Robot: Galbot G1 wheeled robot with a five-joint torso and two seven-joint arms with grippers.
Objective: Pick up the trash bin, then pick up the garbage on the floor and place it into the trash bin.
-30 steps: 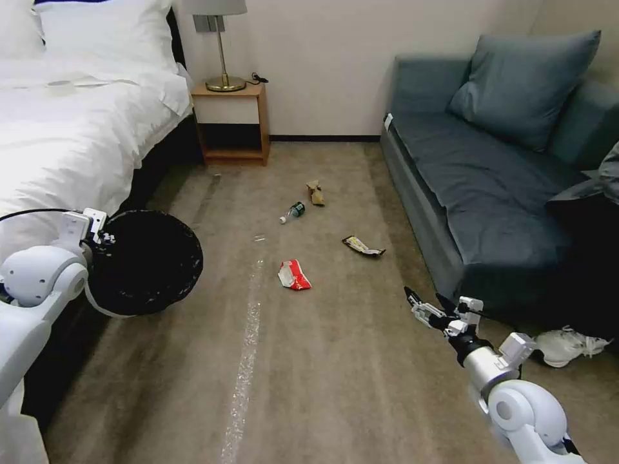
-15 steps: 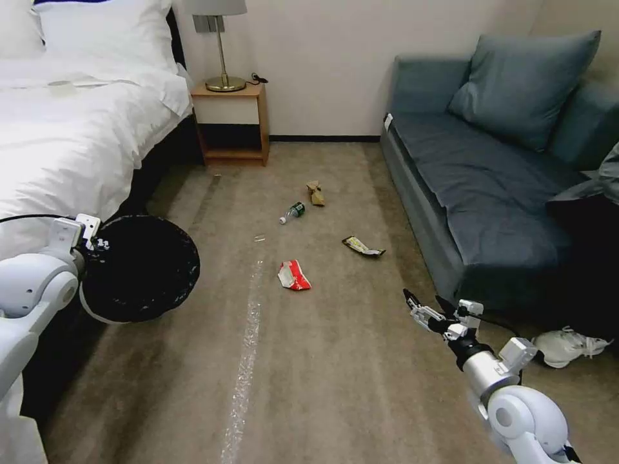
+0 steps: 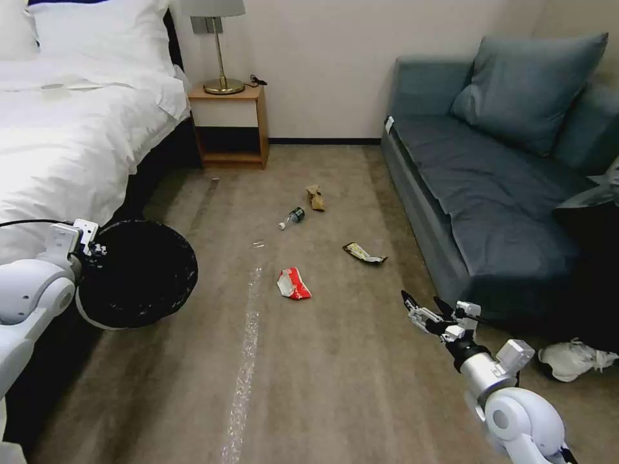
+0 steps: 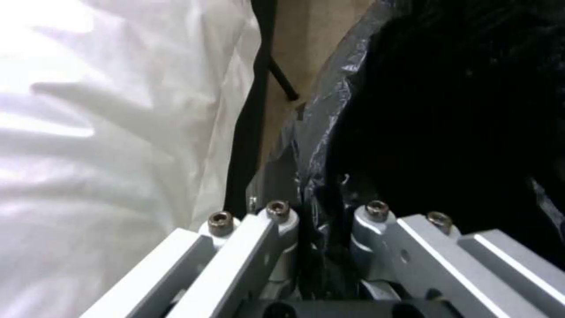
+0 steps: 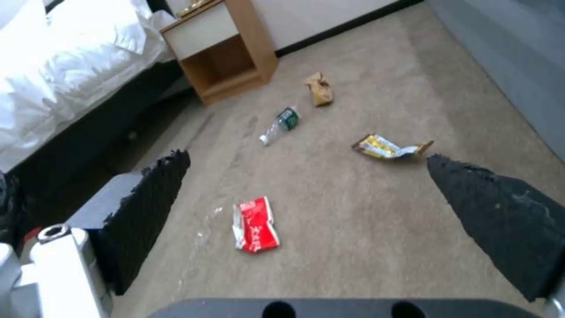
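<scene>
The trash bin [image 3: 138,274], white with a black bag over its rim, hangs off the floor beside the bed, mouth facing me. My left gripper [image 3: 90,248] is shut on its rim; the left wrist view has the fingers [image 4: 276,221] clamped on the bag-covered edge [image 4: 329,132]. The garbage lies on the carpet: a red-and-white wrapper [image 3: 293,284] [image 5: 254,224], a yellow wrapper [image 3: 364,253] [image 5: 386,148], a small bottle [image 3: 292,217] [image 5: 281,124] and brown paper [image 3: 315,196] [image 5: 319,88]. My right gripper [image 3: 425,308] [image 5: 306,157] is open in the air, short of the red wrapper and to its right.
A white bed [image 3: 64,129] runs along the left, with a wooden nightstand [image 3: 229,122] and lamp at the back wall. A dark blue sofa [image 3: 490,180] lines the right side. A white shoe [image 3: 574,357] lies by its near end. Open carpet stretches between them.
The whole picture has shifted a little, so the camera moved. My left arm with the bin has sunk slightly and drawn leftward. The right gripper stays open in nearly the same place.
</scene>
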